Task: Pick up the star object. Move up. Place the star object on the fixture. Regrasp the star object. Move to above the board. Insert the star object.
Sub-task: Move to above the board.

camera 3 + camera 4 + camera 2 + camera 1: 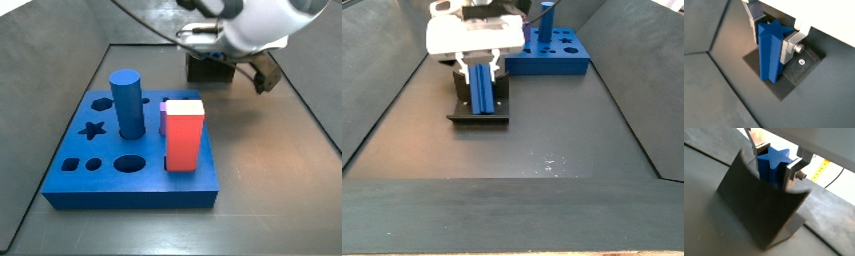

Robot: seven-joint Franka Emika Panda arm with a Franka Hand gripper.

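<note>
**Star held at the fixture**

The star [770, 51] is a slim blue peg, and it sits between the two silver fingers [791, 46] of the gripper [776, 164], which are closed against its sides. In both wrist views the star-shaped end face shows at the fingers and the peg's length runs down onto the fixture [761, 210]. In a wrist view its far end lies on the fixture's dark base plate [791, 75]. In a side view the peg [482, 88] leans at a slant over the fixture [478, 110], with the gripper [481, 62] directly above it.

The board [131, 160] lies well apart from the fixture [211, 68], farther from the camera in that side view. On the board stand a round blue cylinder [127, 102] and a red block [183, 136] with a white top, side by side. The star-shaped hole [91, 129] is open, on the far side of the cylinder from the block.
</note>
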